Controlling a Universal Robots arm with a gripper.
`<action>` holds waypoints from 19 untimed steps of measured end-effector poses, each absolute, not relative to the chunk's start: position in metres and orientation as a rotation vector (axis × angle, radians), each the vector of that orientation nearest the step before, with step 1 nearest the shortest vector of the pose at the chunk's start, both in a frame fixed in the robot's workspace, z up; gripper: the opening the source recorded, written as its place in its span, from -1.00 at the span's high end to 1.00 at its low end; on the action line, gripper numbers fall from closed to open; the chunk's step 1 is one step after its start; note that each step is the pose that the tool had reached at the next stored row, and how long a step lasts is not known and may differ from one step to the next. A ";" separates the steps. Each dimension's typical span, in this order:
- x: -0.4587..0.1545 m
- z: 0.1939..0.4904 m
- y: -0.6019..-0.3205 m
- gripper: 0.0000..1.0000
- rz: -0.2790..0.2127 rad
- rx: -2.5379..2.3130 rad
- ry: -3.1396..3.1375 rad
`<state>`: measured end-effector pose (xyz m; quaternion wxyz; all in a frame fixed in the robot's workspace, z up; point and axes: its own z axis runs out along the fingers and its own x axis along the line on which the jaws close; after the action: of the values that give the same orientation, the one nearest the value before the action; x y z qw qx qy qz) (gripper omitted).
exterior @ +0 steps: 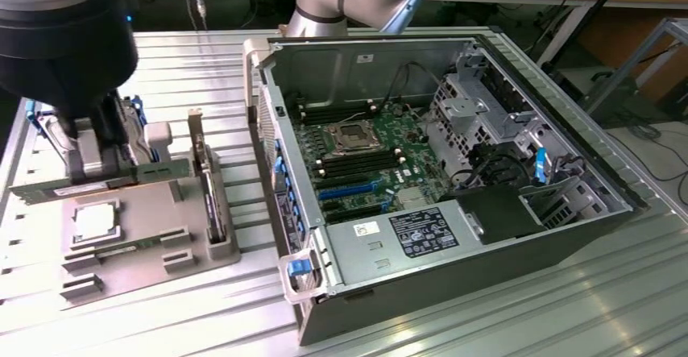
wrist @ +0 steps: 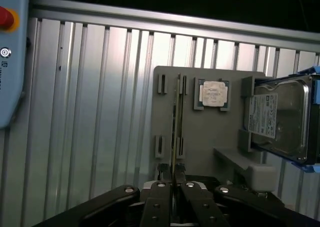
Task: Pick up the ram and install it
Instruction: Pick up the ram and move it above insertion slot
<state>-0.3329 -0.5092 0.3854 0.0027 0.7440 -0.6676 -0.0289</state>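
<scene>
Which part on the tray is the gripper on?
The ram: the long thin stick standing on edge, clamped in the gripper. The square processor and the hard drive sit apart, untouched.

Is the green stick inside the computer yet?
No, the ram is held by the gripper at the grey tray, outside the computer case.

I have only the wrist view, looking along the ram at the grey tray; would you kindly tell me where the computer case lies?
Observer: The open computer case lies at the exterior view's right of the tray.
Operator: Thank you. Is there a free place in it for the ram?
Observer: The dark memory slots beside the processor socket look empty.
Operator: Does anything stand in between?
Observer: Yes, the expansion card stands upright along the tray's edge nearest the case.
</scene>
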 end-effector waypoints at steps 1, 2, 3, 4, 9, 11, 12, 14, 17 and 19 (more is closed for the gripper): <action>-0.328 0.385 -0.509 0.73 -0.091 2.333 -2.094; -0.321 0.386 -0.509 0.73 -0.091 2.333 -2.093; -0.316 0.385 -0.509 0.73 -0.092 2.333 -2.093; -0.309 0.385 -0.509 0.73 -0.092 2.333 -2.093; -0.273 0.385 -0.509 0.73 -0.095 2.334 -2.093; -0.258 0.385 -0.509 0.73 -0.098 2.335 -2.094; -0.253 0.385 -0.509 0.73 -0.099 2.336 -2.094; -0.244 0.385 -0.509 0.73 -0.101 2.337 -2.095; -0.219 0.385 -0.509 0.73 -0.105 2.340 -2.095; -0.204 0.385 -0.508 0.73 -0.106 2.341 -2.095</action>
<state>-0.2037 -0.5085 0.3850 -0.0009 0.7447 -0.6666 -0.0338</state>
